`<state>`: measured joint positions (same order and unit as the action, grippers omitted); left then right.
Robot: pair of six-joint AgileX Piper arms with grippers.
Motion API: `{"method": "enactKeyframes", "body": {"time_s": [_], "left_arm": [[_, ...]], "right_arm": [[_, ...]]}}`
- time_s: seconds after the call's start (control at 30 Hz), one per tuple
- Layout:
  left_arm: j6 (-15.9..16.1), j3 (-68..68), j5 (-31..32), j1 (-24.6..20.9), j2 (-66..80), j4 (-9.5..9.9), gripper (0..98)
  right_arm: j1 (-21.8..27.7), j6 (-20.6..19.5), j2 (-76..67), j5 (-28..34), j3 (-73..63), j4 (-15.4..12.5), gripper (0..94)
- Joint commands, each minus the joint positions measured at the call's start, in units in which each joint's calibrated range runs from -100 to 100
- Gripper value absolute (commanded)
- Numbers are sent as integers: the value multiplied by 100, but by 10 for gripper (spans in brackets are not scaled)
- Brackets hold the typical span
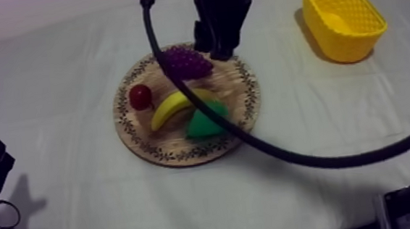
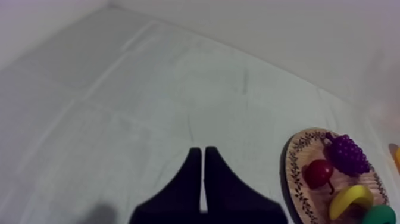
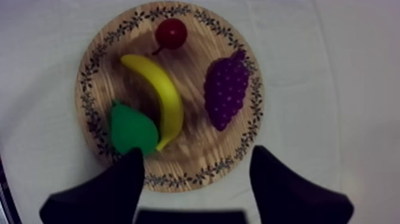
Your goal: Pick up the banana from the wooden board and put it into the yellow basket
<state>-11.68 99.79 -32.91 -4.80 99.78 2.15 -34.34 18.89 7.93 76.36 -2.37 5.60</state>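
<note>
The banana [image 1: 173,106] is seen lying on the round wooden board [image 1: 153,152], roughly across its middle, and it is touched by neither gripper. The pear [image 1: 205,121] is laid against the banana on the side toward the near edge of the tabletop [image 1: 66,79] and appears to touch it. The small red fruit [image 1: 140,96] is found just beside the banana's end that points toward the left edge. The bunch of grapes [image 1: 186,61] is placed on the far part of the board, near the banana but apart from it. The board itself is set about the middle of the tabletop. The yellow basket [image 1: 343,17] is stood upright toward the far right corner, well apart from the board.

The right gripper [image 1: 219,49] is held above the board's far edge, just beside the grapes. In the right wrist view its two fingers are spread wide apart over the patterned rim, with nothing gripped between them. The left gripper [image 2: 203,152] is seen low by the near left corner of the tabletop, well apart from the board. Its fingers are pressed together into a narrow wedge over bare cloth, and nothing is clamped in them
</note>
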Motion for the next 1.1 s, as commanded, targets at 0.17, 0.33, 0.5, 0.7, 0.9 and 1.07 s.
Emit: {"method": "enactKeyframes", "body": {"time_s": [0.17, 0.33, 0.5, 0.7, 0.9, 1.07], "left_arm": [[-2, -1, 1, -1, 5, 3, 1], [-1, -1, 1, -1, 5, 3, 1], [-2, -1, 1, -1, 5, 3, 1], [-2, -1, 1, -1, 5, 3, 1], [-2, -1, 1, -1, 5, 3, 1], [-2, -1, 1, -1, 5, 3, 1]], "right_arm": [[-66, 78, 480, -136, -106, -87, 501], [-78, 168, 987, -216, -265, -221, 498], [-78, 213, 1549, -384, -389, -303, 492], [-50, 294, 2174, -468, -675, -395, 485], [-21, 388, 2630, -544, -879, -456, 478], [-17, 438, 2915, -591, -954, -482, 473]]}}
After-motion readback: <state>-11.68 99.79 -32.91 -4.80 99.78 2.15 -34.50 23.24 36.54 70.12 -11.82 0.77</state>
